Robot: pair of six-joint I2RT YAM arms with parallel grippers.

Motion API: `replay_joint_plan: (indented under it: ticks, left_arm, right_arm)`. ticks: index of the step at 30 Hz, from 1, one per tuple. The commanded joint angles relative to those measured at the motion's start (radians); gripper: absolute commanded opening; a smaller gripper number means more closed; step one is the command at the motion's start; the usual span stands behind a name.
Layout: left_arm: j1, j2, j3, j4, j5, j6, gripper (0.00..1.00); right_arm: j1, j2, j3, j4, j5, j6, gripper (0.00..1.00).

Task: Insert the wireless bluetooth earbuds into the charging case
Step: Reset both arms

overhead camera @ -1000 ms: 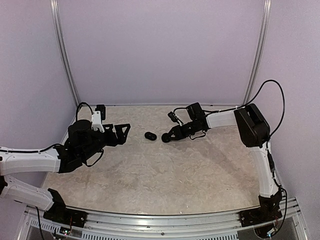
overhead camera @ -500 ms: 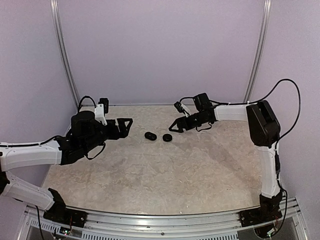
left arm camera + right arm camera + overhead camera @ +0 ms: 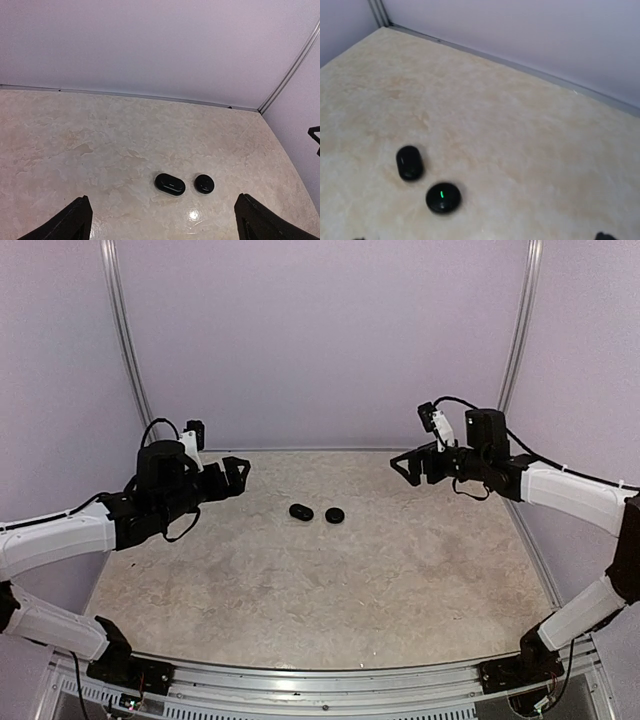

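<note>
The charging case (image 3: 335, 515) (image 3: 204, 183) (image 3: 443, 197), a glossy black pebble, lies shut on the marble-patterned table with a small green light on its lid. Just left of it lies a longer black oval pebble (image 3: 301, 511) (image 3: 170, 184) (image 3: 409, 162), also shut. The earbuds are hidden. My left gripper (image 3: 238, 475) (image 3: 167, 225) hovers open and empty, left of both pebbles. My right gripper (image 3: 405, 467) (image 3: 480, 238) is raised at the right, open and empty, well clear of the case. Only its fingertips (image 3: 602, 235) show at the bottom edge of the right wrist view.
Pale walls close the table at the back and both sides, with metal corner rails (image 3: 128, 350) (image 3: 515, 345). An aluminium rail (image 3: 320, 685) runs along the near edge, by the arm bases.
My right gripper opened, let go of the charging case and drew back up and to the right. My left gripper lifted slightly and stayed open.
</note>
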Motion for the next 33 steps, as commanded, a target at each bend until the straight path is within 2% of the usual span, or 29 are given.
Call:
replay_joint_plan:
  ticks: [1,4,7,17,26,33]
  left_arm:
    - [0.018,-0.027,0.020,-0.049,-0.031,0.004,0.99]
    - [0.018,-0.020,0.001,-0.037,-0.019,-0.013,0.99]
    - [0.017,-0.016,-0.038,-0.004,-0.010,-0.038,0.99]
    - [-0.015,-0.014,-0.196,0.129,-0.018,-0.111,0.99]
    - [-0.023,0.041,-0.238,0.179,-0.009,-0.148,0.99]
    - [-0.024,0.023,-0.259,0.213,-0.018,-0.129,0.99]
  right_arm:
    - [-0.003,-0.135,-0.181,0.092,0.088,0.073,0.99]
    - [-0.003,-0.246,-0.316,0.165,0.070,0.090,0.99]
    - [-0.003,-0.306,-0.421,0.223,0.125,0.151,0.99]
    - [-0.003,-0.345,-0.687,0.450,0.169,0.280,1.00]
    - [-0.003,-0.342,-0.729,0.503,0.167,0.274,1.00]
    - [-0.002,-0.349,-0.720,0.499,0.164,0.269,0.99]
